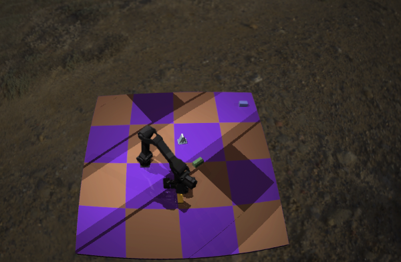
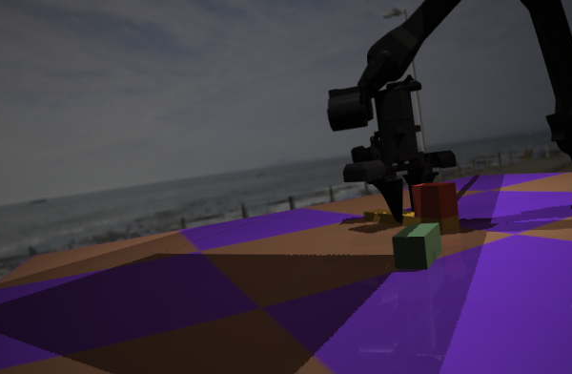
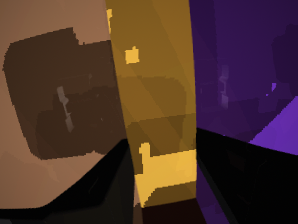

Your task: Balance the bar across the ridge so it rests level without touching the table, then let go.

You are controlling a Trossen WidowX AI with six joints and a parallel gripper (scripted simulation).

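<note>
The yellow bar [image 1: 180,198] [image 2: 382,217] [image 3: 157,100] lies low at the table, with a red block [image 2: 435,200] [image 3: 171,214] on one end. My gripper [image 2: 406,216] [image 3: 161,141] points down and is shut on the bar, a finger on each side, beside the red block. In the top view the arm hides the fingers, the red block and part of the bar. The pale grey ridge [image 1: 182,140] stands farther back on the table, narrow at the top, with nothing on it. It is outside the exterior view and wrist views.
A green block [image 1: 198,162] [image 2: 410,253] lies on the checkered table [image 1: 152,234] [image 2: 154,296], between the ridge and the gripper but off to the right in the top view. A small blue block [image 1: 243,103] lies near the far right corner.
</note>
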